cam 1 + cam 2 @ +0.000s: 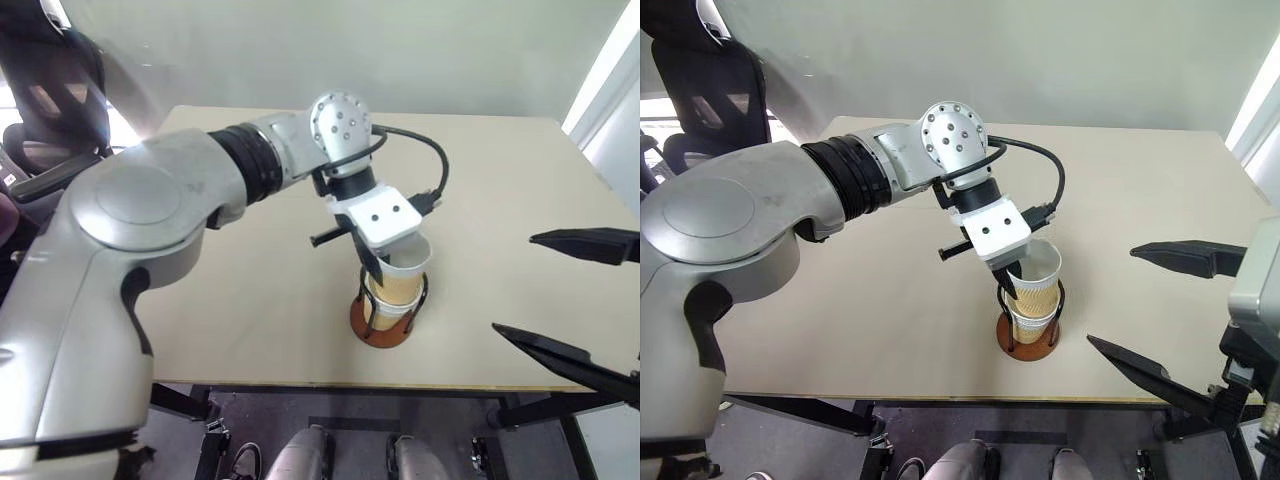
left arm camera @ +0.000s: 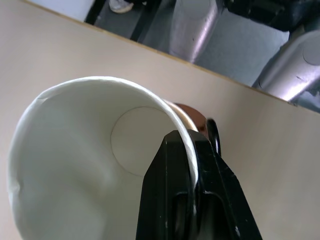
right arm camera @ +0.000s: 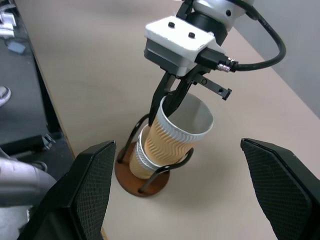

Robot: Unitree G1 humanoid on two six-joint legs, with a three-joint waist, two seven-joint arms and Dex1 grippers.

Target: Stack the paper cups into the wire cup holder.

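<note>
A tan ribbed paper cup hangs tilted over the wire cup holder, its lower end nested in another paper cup that stands between the black wire loops. My left gripper is shut on the tilted cup's white rim, one finger inside and one outside, as the fingers show in the left wrist view. The holder's reddish-brown base sits near the table's front edge. My right gripper stands open and empty to the right of the holder, apart from it.
The light wooden table has its front edge just before the holder. A black chair stands off the back left corner. A black cable loops from my left wrist above the holder.
</note>
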